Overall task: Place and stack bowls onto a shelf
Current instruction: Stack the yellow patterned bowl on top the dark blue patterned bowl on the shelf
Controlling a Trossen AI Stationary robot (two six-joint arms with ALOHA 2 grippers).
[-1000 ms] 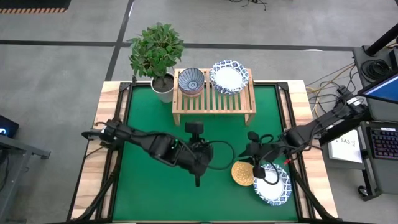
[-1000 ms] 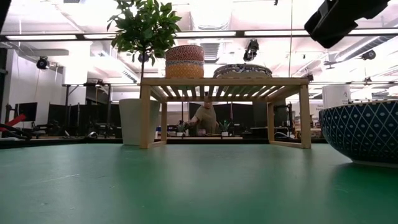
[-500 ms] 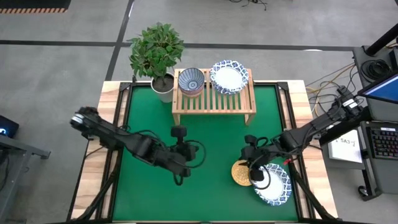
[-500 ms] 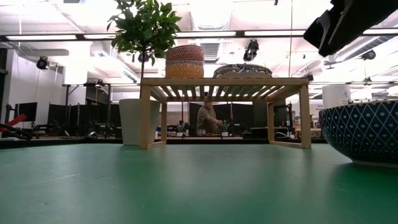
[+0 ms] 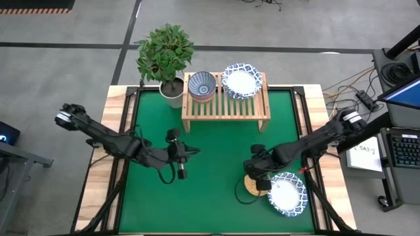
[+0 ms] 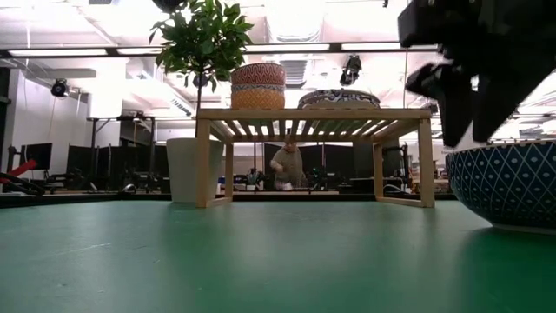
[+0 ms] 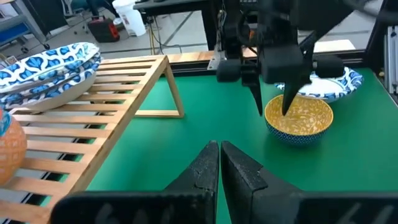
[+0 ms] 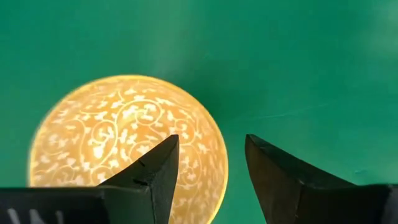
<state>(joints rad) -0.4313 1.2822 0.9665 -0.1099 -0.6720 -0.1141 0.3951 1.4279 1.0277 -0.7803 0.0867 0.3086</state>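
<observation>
Hovering wide-jawed, right gripper (image 8: pixel 208 180) straddling yellow bowl (image 5: pixel 254 184) rim, six o'clock from shelf (image 5: pixel 225 105); left gripper (image 7: pixel 219 168) pinched empty.

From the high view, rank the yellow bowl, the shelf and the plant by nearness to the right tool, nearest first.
1. Yellow bowl: directly under the open right tool, front right of the table.
2. Shelf: at the table's back edge, centre.
3. Plant: back left, beside the shelf's left end.
</observation>
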